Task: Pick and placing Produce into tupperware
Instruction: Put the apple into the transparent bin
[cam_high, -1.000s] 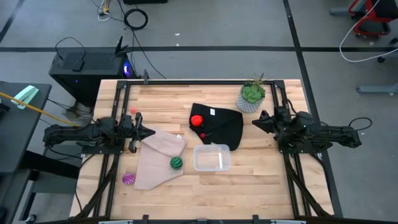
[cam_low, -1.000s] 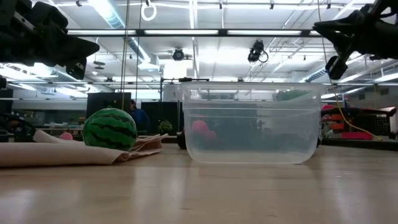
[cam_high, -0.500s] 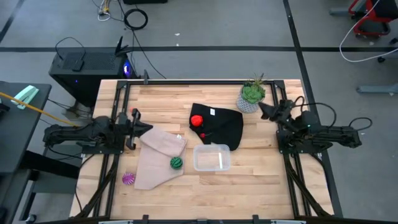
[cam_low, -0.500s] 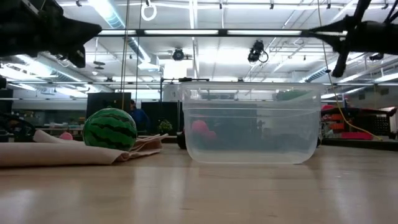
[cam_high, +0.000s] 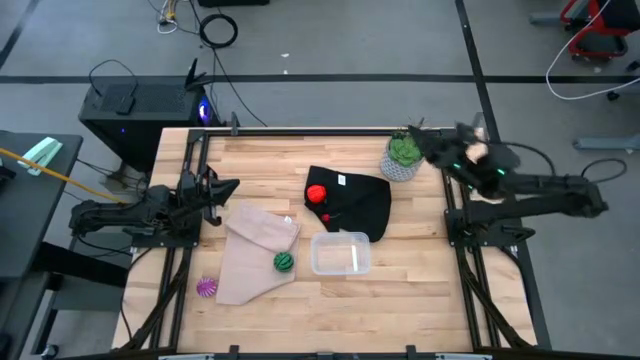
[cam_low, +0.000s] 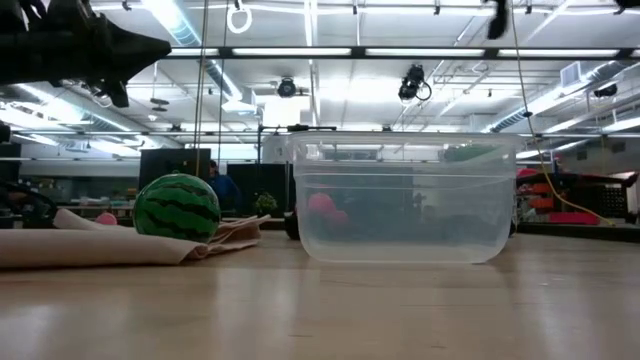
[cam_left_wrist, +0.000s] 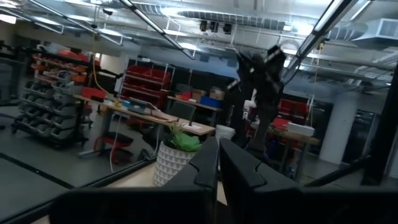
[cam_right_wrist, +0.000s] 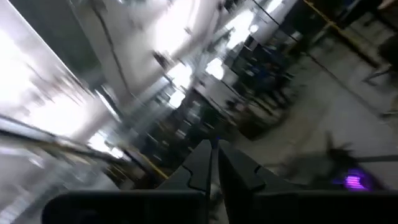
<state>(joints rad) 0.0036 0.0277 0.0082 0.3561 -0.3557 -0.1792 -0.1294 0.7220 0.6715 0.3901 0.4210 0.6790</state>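
Observation:
The clear tupperware stands on the wood near the table's middle, large in the low view. The red piece lies on a black cloth beyond it. The dark-green striped ball rests on a beige cloth, also seen low. The purple ribbed ball sits at that cloth's near left corner. My left gripper hovers shut above the table's left side, left of the beige cloth. My right gripper is shut, raised high by the potted plant at the far right.
A leafy plant in a pale pot stands at the far right, just under the raised right gripper. Both arms' frames run along the left and right table edges. Bare wood lies right of the tupperware and along the near edge.
My right arm has risen and swung toward the far edge, ending above the plant with its gripper tipped upward; it has left the top of the low view. My left gripper has shifted a little toward the far edge. The produce, cloths and tupperware have stayed put.

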